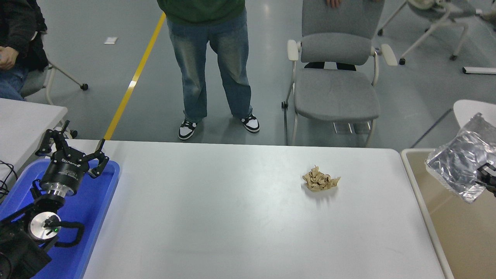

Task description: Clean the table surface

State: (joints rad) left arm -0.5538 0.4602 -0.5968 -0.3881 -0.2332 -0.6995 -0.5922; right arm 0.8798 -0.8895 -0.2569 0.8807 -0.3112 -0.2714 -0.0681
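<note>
The table surface (232,217) is plain white; a tan crumpled paper (320,180) sits right of centre. Lower left, a blue tray (91,209) lies under the black left gripper (71,149). At the right edge, a silver foil bag (461,162) over a beige bin (461,232).
</note>
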